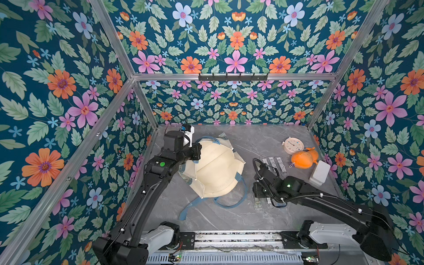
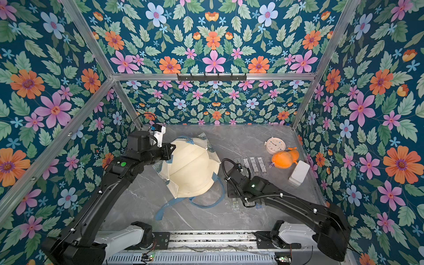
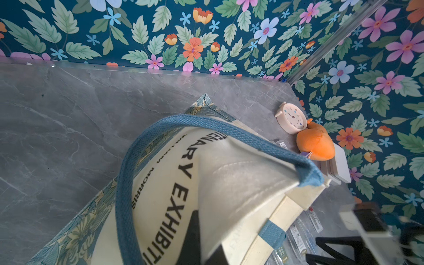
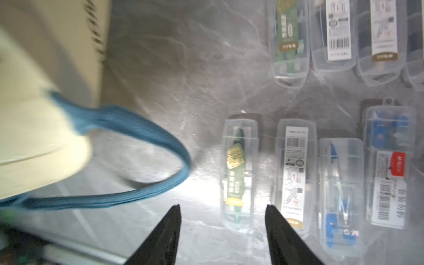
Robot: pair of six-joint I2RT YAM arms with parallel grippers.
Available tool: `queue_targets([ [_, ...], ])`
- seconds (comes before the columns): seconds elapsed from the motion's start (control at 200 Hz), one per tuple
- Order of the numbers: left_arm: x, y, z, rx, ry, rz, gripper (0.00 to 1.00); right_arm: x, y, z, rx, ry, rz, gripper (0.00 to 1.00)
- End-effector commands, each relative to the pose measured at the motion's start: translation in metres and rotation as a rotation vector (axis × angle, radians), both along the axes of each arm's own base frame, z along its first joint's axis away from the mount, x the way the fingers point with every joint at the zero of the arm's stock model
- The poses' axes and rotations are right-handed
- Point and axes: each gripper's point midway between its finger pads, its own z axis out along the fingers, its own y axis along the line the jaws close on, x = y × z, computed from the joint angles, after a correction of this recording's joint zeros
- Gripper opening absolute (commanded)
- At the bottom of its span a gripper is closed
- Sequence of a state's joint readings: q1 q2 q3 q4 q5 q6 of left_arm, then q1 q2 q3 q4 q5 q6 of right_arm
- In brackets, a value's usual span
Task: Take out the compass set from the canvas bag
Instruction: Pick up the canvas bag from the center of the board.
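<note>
While the left gripper (image 1: 197,154) is clamped on the rim of the canvas bag (image 1: 215,169), holding the mouth up and wide toward the cameras, the right gripper (image 4: 222,206) moves well above the grey marble table (image 1: 220,220) with its jaws apart and nothing between them. It is between the bag's blue strap (image 4: 137,121) and the near row of compass set cases (image 4: 296,176). These are clear plastic boxes lying flat side by side, and the green-labelled case (image 4: 238,174) is closest to the fingertips. A second row of cases (image 1: 274,164) lies farther back, toward the alarm clock (image 1: 293,145) and the orange plush toy (image 1: 304,158).

The compass sets in view are all on the table, out of the bag. In both top views the bag's cream interior shows only folds, though a case hidden in a crease cannot be ruled out.

This looks like the point between a set-down and the next reach. If the bag holds another case, the right arm needs to lift clear of the near row, swing over the strap without snagging it, and drop into the open mouth. The left grip must keep the rim raised so the cloth does not collapse. If the bag is empty, little is left but to let the bag go.
</note>
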State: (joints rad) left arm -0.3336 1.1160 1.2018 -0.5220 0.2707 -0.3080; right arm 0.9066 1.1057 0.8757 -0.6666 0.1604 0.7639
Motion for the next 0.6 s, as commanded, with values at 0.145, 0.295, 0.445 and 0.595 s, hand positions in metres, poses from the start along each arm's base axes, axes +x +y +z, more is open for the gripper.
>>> queue_targets([
  [0.145, 0.007, 0.017, 0.019, -0.114, -0.044, 0.148, 0.00, 0.006, 0.049, 0.064, 0.586, -0.127, -0.019, 0.65],
  [0.295, 0.007, 0.013, 0.029, -0.197, -0.051, 0.158, 0.00, 0.021, 0.080, 0.063, 0.649, -0.093, -0.008, 0.70],
  [0.445, 0.002, 0.013, 0.038, -0.271, -0.065, 0.163, 0.00, 0.045, 0.103, 0.028, 0.698, -0.003, -0.038, 0.70],
  [0.595, 0.001, 0.013, 0.042, -0.304, -0.069, 0.159, 0.00, 0.064, 0.130, 0.011, 0.769, 0.042, -0.009, 0.67],
])
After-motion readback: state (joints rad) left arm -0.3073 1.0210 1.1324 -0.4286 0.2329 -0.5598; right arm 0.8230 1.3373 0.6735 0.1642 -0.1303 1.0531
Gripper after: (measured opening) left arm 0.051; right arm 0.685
